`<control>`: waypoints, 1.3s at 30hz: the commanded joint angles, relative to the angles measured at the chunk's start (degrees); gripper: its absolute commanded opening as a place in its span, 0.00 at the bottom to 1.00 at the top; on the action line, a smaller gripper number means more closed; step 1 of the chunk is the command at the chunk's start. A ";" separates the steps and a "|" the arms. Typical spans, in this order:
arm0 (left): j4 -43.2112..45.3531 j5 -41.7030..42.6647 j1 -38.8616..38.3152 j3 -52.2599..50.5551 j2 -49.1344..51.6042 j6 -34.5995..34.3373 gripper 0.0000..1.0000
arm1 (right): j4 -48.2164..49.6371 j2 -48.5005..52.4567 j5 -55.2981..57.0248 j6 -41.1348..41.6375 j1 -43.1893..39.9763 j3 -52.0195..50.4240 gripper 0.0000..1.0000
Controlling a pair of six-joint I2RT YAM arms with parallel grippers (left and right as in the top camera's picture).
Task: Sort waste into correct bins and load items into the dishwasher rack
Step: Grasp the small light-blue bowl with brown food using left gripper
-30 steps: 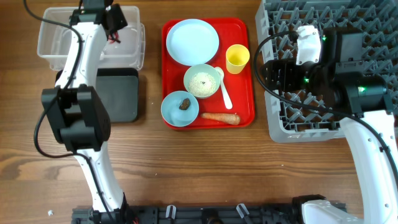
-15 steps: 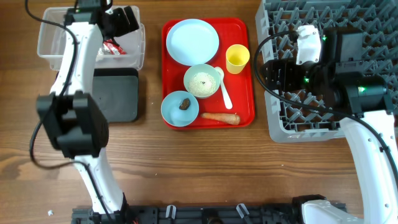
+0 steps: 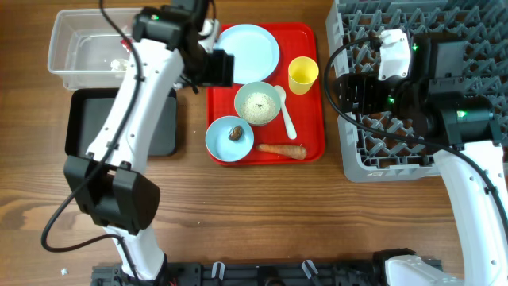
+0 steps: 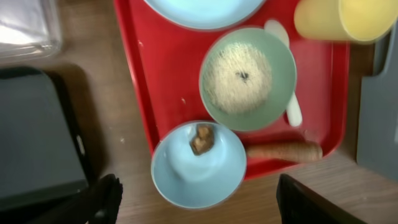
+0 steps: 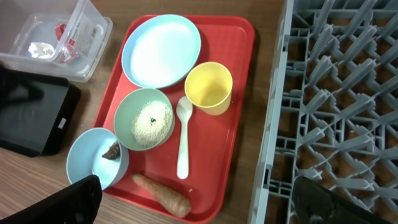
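The left gripper (image 4: 198, 190) hangs with jaws spread and empty. Below, between them, sits the small bowl (image 4: 186, 177) with the brown food lump (image 4: 201, 138), with the carrot (image 4: 284, 150) and rice bowl (image 4: 247, 78) just beyond. With the red wrapper (image 5: 61, 30) and white scrap (image 5: 41, 50) in the clear tub (image 3: 75, 44), food waste looks next: descend and pinch the lump. The right gripper (image 5: 196, 186), jaws also spread, hovers over the dishwasher rack (image 5: 336, 93) on the wooden table (image 3: 262, 214).

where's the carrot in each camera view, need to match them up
Overhead: the carrot lies in the lower right corner of the red tray.
Left wrist: lower right of the picture.
Right wrist: bottom edge, left of centre.
Shared landmark: the rice bowl sits just above the carrot, slightly left, in all three.
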 commanded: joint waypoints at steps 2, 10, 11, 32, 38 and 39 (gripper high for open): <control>-4.11 0.20 -5.09 -1.79 0.39 -3.98 0.75 | 0.90 0.46 0.52 0.28 0.39 1.25 1.00; 5.22 -2.67 -12.17 -17.07 0.39 -14.16 0.73 | 0.37 0.46 0.55 0.26 0.39 1.25 1.00; 7.08 -1.95 -12.98 -19.19 0.39 -14.16 0.71 | 0.37 0.46 0.55 0.26 0.39 1.25 1.00; 27.12 -8.35 -17.84 -36.02 0.42 -14.16 0.29 | 0.57 0.46 0.50 1.92 0.39 1.25 1.00; 27.43 -8.37 -17.84 -36.00 0.39 -14.14 0.04 | 0.57 0.46 0.52 1.92 0.39 1.25 1.00; 27.30 -8.37 -17.84 -36.00 0.39 -14.16 0.04 | 0.57 0.46 0.50 1.92 0.39 1.25 1.00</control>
